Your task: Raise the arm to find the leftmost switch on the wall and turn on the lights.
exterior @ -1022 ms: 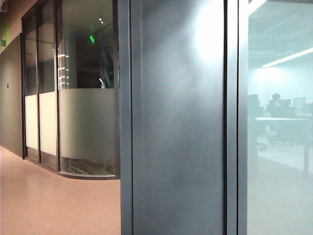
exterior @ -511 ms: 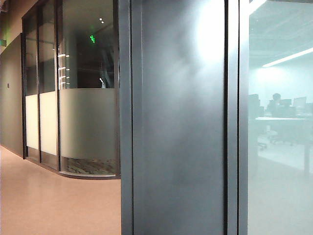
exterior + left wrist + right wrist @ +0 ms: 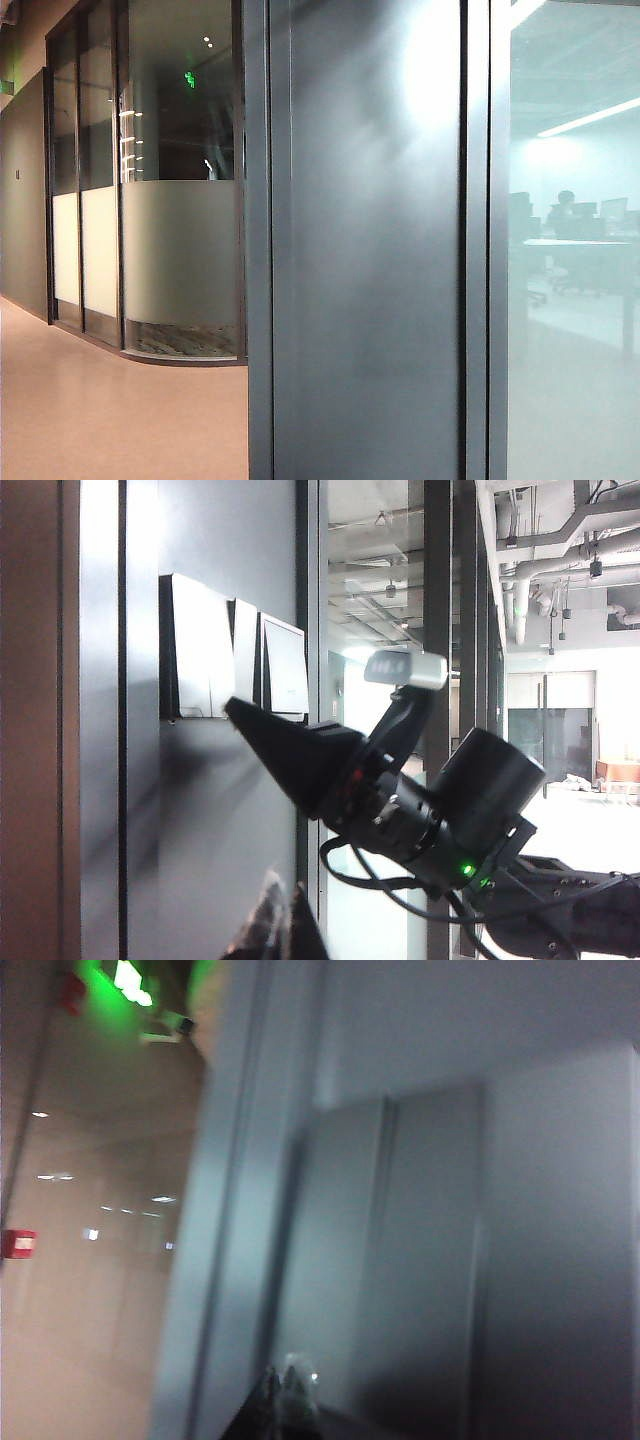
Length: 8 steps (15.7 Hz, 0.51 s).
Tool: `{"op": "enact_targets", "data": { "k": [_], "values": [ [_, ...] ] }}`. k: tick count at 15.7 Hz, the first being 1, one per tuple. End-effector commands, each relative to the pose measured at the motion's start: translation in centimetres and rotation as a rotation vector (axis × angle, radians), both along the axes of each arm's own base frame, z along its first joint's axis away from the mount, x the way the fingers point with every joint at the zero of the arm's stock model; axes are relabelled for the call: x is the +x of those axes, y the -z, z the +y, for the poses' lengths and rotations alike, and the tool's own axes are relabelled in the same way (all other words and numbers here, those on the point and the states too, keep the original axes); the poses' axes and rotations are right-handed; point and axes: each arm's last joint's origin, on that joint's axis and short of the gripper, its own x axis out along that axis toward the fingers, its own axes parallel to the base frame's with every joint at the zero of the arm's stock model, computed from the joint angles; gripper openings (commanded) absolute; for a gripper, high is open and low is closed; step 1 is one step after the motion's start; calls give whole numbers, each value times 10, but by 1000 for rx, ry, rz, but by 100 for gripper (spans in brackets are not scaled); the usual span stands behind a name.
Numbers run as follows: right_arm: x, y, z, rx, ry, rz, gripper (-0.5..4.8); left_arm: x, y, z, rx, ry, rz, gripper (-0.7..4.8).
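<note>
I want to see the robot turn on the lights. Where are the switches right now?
In the left wrist view, the switches sit in a row on the grey wall panel, just above the right gripper tip; the exterior view shows none.

The dark grey wall panel (image 3: pixel 210 810) carries 3 pale switch plates (image 3: pixel 200 645) in a row, flat against it. They sit just above and beyond the tip of the right gripper (image 3: pixel 245 715), whose fingers come together in 1 black point close to the row's lower edge; contact cannot be judged. The left gripper (image 3: pixel 285 930) hangs well below the plates, beside the same panel. The right wrist view is blurred, with plates (image 3: pixel 340 1260) ahead of the right gripper.
</note>
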Motion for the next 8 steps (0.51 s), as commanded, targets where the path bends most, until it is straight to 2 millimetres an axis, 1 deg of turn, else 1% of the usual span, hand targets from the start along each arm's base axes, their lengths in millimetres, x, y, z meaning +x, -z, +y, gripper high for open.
{"op": "enact_targets", "data": {
  "k": [1, 5, 8],
  "values": [
    [-1, -2, 0, 15, 2, -14, -1, -2, -3, 0, -2, 0, -21, -5],
    [-5, -5, 3, 45, 6, -48, -1, -2, -3, 0, -2, 0, -21, -5],
    [-3, -3, 4, 46, 9, -45, -1, -2, -3, 0, -2, 1, -21, -5]
  ]
}}
